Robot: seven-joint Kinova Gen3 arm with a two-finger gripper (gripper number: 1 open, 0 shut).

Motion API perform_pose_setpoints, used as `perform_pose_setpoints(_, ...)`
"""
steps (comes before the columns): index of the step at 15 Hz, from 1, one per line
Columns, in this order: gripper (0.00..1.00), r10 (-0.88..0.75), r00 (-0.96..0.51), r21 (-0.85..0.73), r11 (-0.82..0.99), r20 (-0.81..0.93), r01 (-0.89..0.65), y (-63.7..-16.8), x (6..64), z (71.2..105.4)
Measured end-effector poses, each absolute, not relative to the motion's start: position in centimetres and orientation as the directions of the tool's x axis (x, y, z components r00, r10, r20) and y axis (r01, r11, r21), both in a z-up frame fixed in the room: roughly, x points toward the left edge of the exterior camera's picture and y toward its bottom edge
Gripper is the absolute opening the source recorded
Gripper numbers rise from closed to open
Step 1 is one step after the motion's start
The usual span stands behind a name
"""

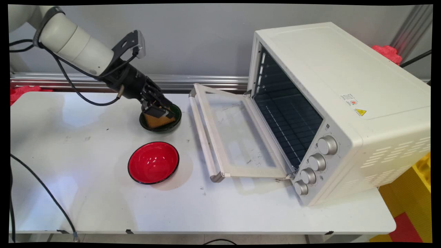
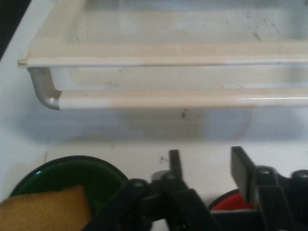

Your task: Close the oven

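Observation:
My black gripper [image 1: 159, 111] hangs low over a dark green bowl [image 1: 175, 119] at the back middle of the table. An orange-brown block [image 1: 159, 121], like a slice of toast or a sponge, lies in that bowl just under the fingers. In the hand view the gripper [image 2: 207, 166] is open with nothing between its fingers. There the block [image 2: 45, 209] sits off to the left in the green bowl [image 2: 72, 171], outside the fingers.
A red bowl [image 1: 153, 162] stands empty nearer the front; a sliver of the red bowl [image 2: 224, 204] shows by the fingers. To the right is a white toaster oven [image 1: 344, 103] with its glass door [image 1: 237, 137] folded down and the door handle [image 2: 183, 98] facing the bowls.

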State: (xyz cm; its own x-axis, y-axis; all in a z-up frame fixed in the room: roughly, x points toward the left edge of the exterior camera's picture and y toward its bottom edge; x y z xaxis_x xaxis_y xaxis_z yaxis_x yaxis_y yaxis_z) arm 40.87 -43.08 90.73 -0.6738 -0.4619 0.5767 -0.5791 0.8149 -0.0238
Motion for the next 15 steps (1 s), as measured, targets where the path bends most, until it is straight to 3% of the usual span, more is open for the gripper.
perform_pose_setpoints(15,0.0,-0.503,-0.649,0.075,0.819,0.571,-0.57,-43.0,39.9,87.6)
